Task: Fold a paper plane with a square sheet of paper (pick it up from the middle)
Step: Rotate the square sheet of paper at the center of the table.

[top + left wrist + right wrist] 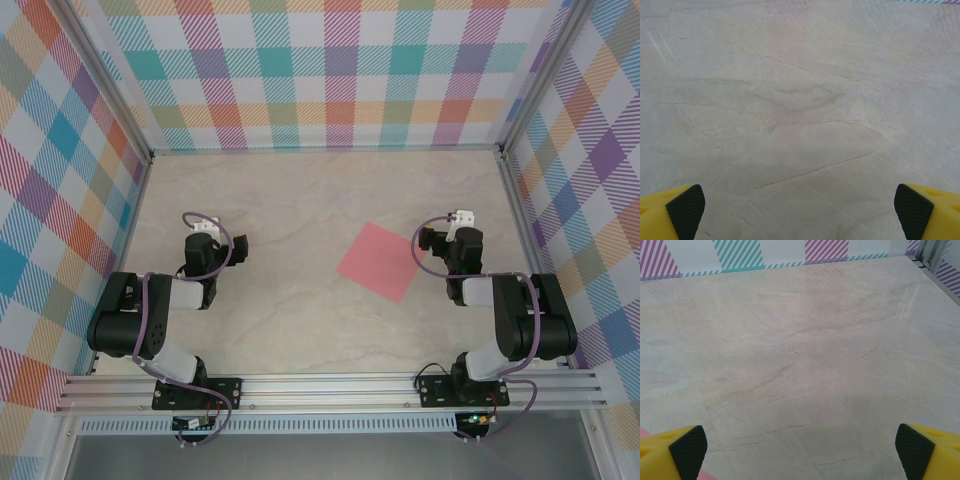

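Observation:
The square sheet of paper (pixel 381 262) is salmon-pink and lies flat and unfolded on the marble table, turned like a diamond, right of centre. My right gripper (pixel 446 232) hovers just to the right of it; in the right wrist view its yellow fingers (pixel 675 452) are spread wide with bare table between them, and a pink corner of the sheet (pixel 644 432) shows at the lower left. My left gripper (pixel 204 232) sits far to the left of the sheet, also open, its yellow fingers (pixel 677 212) wide apart over bare table. No paper plane is in view.
Checked walls (pixel 320 70) close in the table on three sides, with metal posts at the far corners. An aluminium rail (pixel 330 390) carrying both arm bases runs along the near edge. The marble top (pixel 290 200) between and beyond the arms is bare except for the pink sheet.

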`<state>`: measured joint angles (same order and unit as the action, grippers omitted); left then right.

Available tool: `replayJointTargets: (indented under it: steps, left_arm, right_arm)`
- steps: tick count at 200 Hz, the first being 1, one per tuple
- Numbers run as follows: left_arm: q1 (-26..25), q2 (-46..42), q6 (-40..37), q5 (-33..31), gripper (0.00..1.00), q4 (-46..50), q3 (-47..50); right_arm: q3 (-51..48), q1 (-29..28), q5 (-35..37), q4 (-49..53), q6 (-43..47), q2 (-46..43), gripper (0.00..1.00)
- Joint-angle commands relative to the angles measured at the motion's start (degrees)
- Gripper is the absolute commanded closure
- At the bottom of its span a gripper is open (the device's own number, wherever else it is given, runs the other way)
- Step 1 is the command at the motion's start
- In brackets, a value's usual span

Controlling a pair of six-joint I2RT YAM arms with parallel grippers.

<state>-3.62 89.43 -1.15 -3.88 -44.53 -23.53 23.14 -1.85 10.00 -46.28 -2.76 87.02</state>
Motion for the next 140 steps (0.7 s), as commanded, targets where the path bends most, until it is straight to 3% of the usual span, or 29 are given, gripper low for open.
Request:
replayJointTargets:
  steps: [1, 55, 105, 123, 140]
  left_arm:
    - [0.1, 0.3, -0.8, 0.9, 0.00, -0.7, -1.2]
    - [0.0, 0.1, -0.7, 0.7, 0.00, -1.1, -0.9]
    - [0.1, -7.2, 0.2, -0.2, 0.00, 12.8, -5.1]
    - [0.1, -11.0, 1.2, -0.9, 0.00, 17.4, -6.6]
    - [0.0, -13.9, 3.4, -1.4, 0.00, 20.3, -7.7]
  right_arm:
    - [-0.6, 0.4, 0.1, -1.7, -1.0, 0.0, 0.00]
    - [-0.1, 0.4, -0.2, -0.2, -1.1, -0.7, 0.00]
    - [0.9, -0.3, -1.8, 2.0, 0.9, -2.0, 0.00]
    - [7.8, -1.1, 2.7, 20.2, 0.2, -7.6, 0.00]
    - [11.3, -1.1, 4.7, 29.3, 0.0, -11.4, 0.00]
